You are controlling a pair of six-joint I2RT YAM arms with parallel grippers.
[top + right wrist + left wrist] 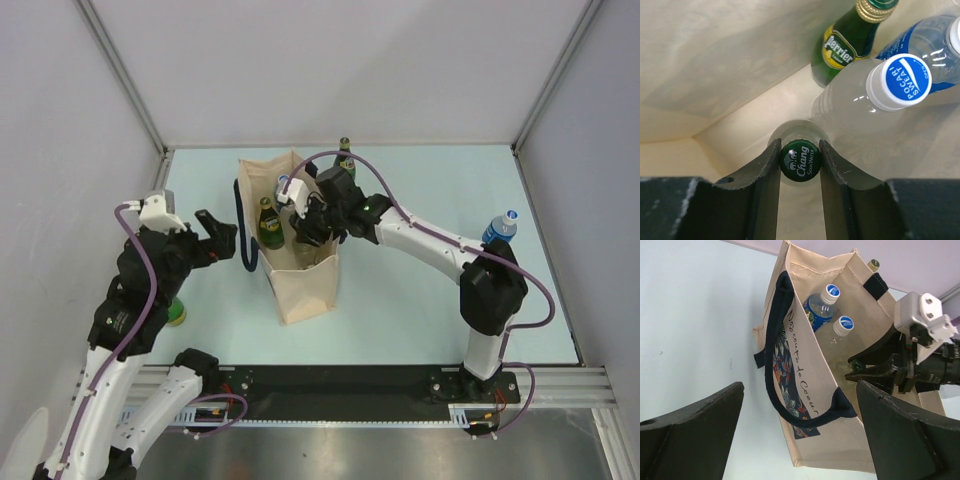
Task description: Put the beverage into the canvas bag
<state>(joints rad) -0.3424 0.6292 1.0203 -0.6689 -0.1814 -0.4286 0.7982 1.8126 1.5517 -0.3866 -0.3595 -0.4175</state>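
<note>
Three bottles crowd the upright cream canvas bag with navy strap handles (300, 290): a green glass Perrier bottle (845, 42), a clear plastic Pocari Sweat bottle with a blue-and-white cap (900, 80), and a blue-labelled plastic bottle (932, 40) at the far side. The Pocari bottle leans right against the beverage, a clear glass bottle with a green Chang soda-water cap (800, 161), which stands inside the bag near a corner. Bare cloth wall lies to its left.

The right gripper (799, 150) reaches down through the bag's mouth, its fingers narrow and pressed on either side of the Chang cap. The left gripper (800, 390) hovers outside the bag beside the near navy handle (771, 365), spread wide and holding nothing.

On the pale blue counter (420, 300), a green glass bottle (345, 155) stands just behind the bag, a blue-capped plastic bottle (500, 228) stands near the right arm's elbow, and a green-and-yellow object (177, 312) sits half hidden under the left arm. White panels wall in the counter on three sides.
</note>
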